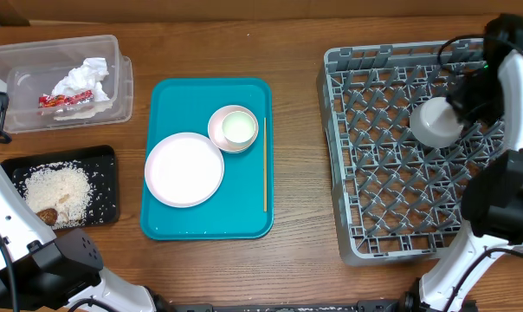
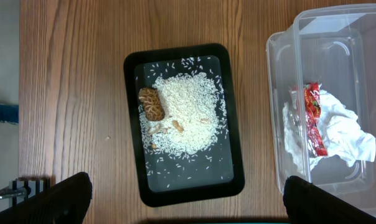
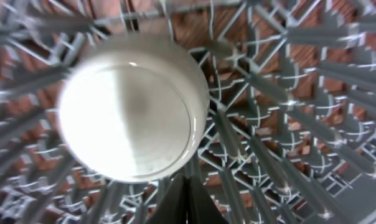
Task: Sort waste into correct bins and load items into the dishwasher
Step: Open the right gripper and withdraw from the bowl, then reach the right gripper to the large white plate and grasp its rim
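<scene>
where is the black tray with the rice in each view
Overhead: the black tray sits at the lower left, near the picture's left edge.
Left wrist: the tray is in the middle of the picture, its long side running top to bottom.
Right wrist: not in it.
Shared landmark: the clear tub, above the tray in overhead and to its right in left wrist.

left wrist view: black tray (image 2: pixel 191 186) on wood table (image 2: pixel 70 93), rice pile (image 2: pixel 188 112) with brown lump (image 2: pixel 152 103) inside. clear tub (image 2: pixel 287 162) to its right holds red wrapper (image 2: pixel 314 118) and white napkin (image 2: pixel 343 134). dark fingertips (image 2: pixel 57 199) at bottom corners, spread wide.
</scene>
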Motion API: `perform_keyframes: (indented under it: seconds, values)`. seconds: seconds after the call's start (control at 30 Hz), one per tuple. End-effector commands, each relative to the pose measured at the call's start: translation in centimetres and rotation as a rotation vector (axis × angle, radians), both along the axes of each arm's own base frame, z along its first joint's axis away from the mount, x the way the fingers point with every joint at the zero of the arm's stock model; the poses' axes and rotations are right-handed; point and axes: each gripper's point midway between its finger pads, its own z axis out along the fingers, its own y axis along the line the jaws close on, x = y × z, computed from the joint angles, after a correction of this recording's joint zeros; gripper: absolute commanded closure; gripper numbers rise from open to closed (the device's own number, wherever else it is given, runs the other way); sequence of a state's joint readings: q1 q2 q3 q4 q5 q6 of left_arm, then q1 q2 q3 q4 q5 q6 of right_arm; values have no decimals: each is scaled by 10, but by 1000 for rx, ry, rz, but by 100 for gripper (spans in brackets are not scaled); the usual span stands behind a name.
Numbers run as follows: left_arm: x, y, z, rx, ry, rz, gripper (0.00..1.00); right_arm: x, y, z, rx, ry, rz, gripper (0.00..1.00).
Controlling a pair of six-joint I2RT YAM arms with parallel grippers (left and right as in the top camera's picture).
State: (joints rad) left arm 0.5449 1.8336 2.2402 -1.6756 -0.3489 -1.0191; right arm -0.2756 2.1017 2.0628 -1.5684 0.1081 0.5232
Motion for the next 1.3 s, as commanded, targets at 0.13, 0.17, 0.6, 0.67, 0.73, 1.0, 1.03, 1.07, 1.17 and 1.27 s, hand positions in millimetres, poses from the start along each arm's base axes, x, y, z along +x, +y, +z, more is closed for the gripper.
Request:
perform_keyframes:
  seconds: [0.13,0.17,0.6,0.67,0.73,1.0,1.03,1.07,1.17,1.27]
  values:
    - [1,3,-1,10,4,17,0,32,114,92,274,-344,403,96]
    - [1,3,-1,10,4,17,0,33,138,99,308,-371,474,92]
    - [1,3,-1,10,5,17,0,20,401,57,301,-410,1033,10]
    - [1,3,-1,11,4,17,0,13,430,42,262,-408,1095,10]
    - [1,3,-1,10,5,17,0,3,457,28,239,-401,1151,10]
    - [1,3,-1,10,4,17,0,-54,510,-33,149,-259,993,21]
    - [1,3,-1,10,4,17,0,-61,513,-43,137,-232,963,21]
    - [1,3,-1,10,5,17,0,-68,515,-53,132,-206,939,22]
    - [1,3,-1,10,5,17,0,-83,519,-74,124,-145,861,25]
    - [1,3,-1,10,4,17,0,-90,525,-91,120,-119,837,28]
